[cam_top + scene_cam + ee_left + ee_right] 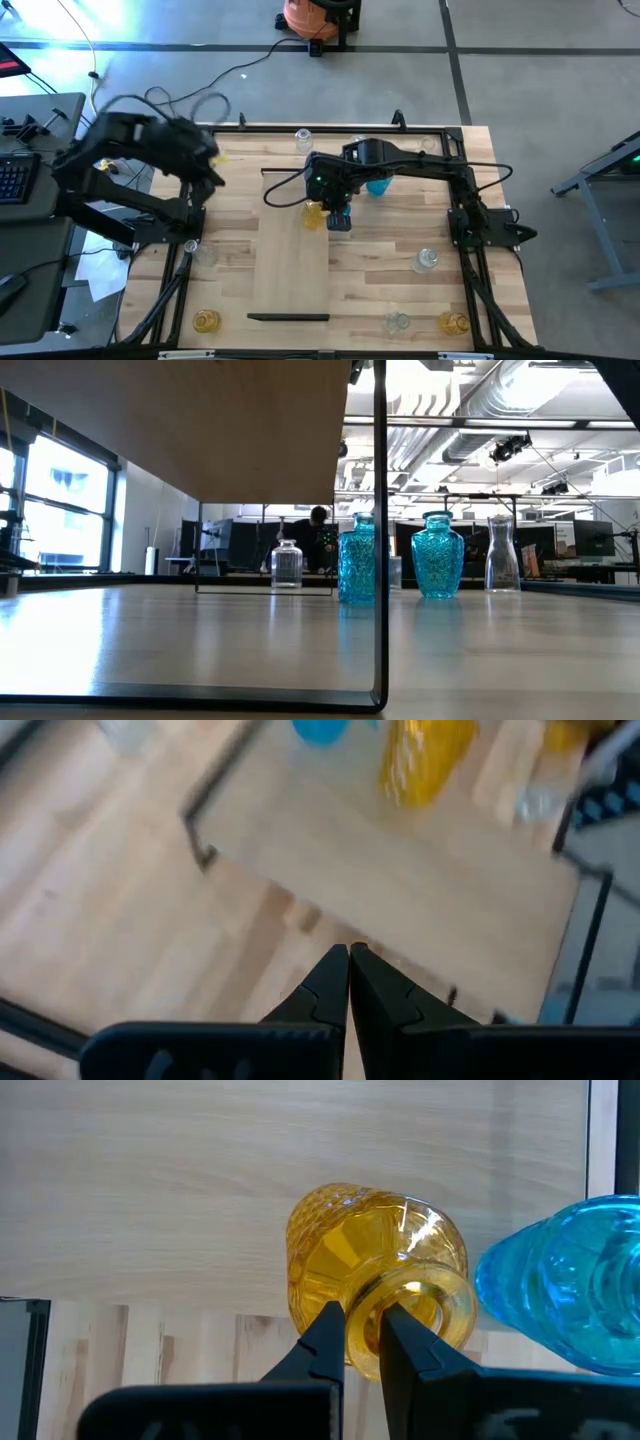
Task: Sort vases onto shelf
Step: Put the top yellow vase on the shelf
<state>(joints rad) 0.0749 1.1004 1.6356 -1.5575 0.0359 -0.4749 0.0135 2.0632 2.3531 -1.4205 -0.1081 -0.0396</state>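
Pincer on the right arm (362, 1342) is nipped onto the rim of a yellow vase (375, 1275), one finger inside the mouth and one outside, w/ only the glass lip between them. In the high view that right gripper (338, 219) sits over the shelf (290, 270), near its far right corner, the yellow vase (314, 213) just under it. The wrist view shows the vase body over the pale panel, close to the edge where shelf meets plank bench. A blue vase (565, 1285) stands right beside it, nearly touching, but can't tell if they meet.

Left gripper (349, 982) is fully closed, fingertips together, holding nothing; the arm hangs above the bench's far left corner (205, 165), well apart from the shelf.

Other vases around the bench: a clear one (303, 139) at the far edge, a blue one (377, 184) right of the shelf's far end, a clear one (427, 260) toward the right side, a clear one (398, 322) and a yellow one (455, 323) at the near right, and a yellow one (206, 320) at the near left corner.

Low view: two blue vases (437, 556) and clear ones (287, 564) upright on the bench.
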